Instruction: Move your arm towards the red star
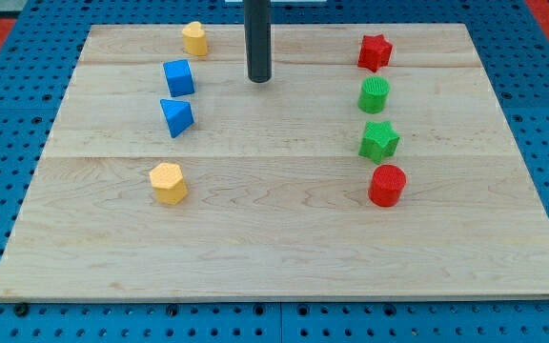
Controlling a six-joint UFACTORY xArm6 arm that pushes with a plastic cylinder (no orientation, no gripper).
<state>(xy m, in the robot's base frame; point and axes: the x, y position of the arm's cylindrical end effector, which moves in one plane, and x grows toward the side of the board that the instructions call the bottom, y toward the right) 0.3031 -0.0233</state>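
The red star [374,51] sits near the view's top right of the wooden board [274,238]. My tip [259,79] is at the top middle of the board, well to the left of the red star and slightly lower in the view. The tip touches no block. The blue cube [179,77] lies to the tip's left.
Below the red star stand a green cylinder [374,95], a green star [378,141] and a red cylinder [387,186] in a column. On the left are a yellow block [194,38], a blue triangle [176,116] and a yellow hexagon [168,183].
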